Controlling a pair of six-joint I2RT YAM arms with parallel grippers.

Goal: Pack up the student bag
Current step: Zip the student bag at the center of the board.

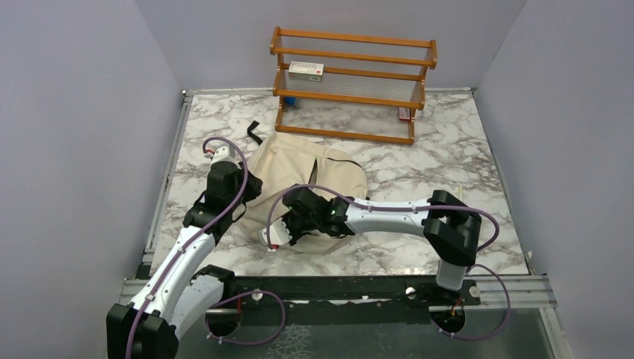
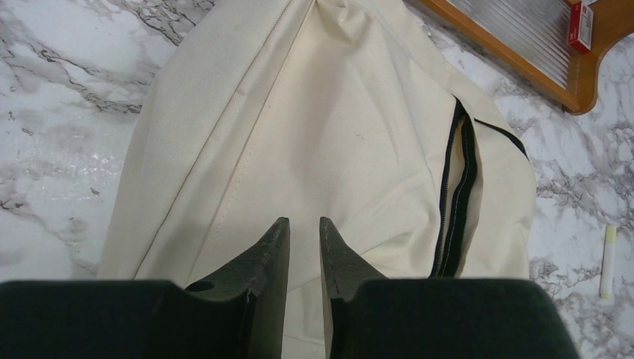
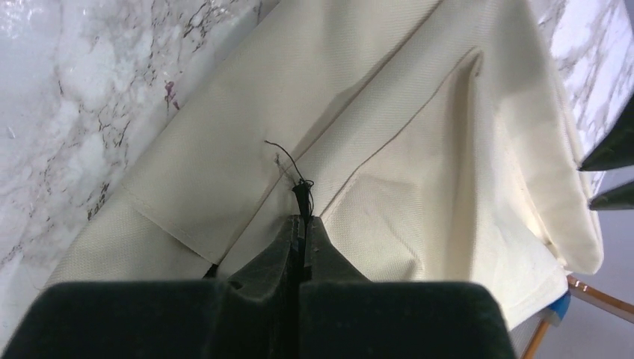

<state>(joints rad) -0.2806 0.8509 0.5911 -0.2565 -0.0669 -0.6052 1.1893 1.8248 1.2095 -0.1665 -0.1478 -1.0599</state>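
Found the left gripper [image 2: 304, 223] at the left edge of the student bag [image 1: 321, 168]. Saw only a thin gap between its two fingers, with cream cloth showing in that gap. Looked poised above the bag, most likely about to hold that side up and keep it from sliding.

Found the bag itself spread out big and soft on the marble table [image 1: 448, 164], with the wooden rack [image 1: 351, 97] just behind the bag. Spotted a black zipper [image 2: 457, 194] running down the right side of the bag. Could not tell how far open or shut.

Found the right gripper [image 3: 301, 218] at the near edge of the bag. Squeezed tight, with no gap at all, on a small black pull tab [image 3: 301, 193] with a loose thread on it. Most likely grabbed to slide a zipper and open the bag, since nothing can go in before that.

Spotted a pale stick [image 2: 608, 258] on the table to the right of the bag, maybe a marker, well apart from both grippers. Spotted a red and white box [image 1: 306, 70] behind the bag, up on the rack. Probably meant for packing, though hard to say for sure.
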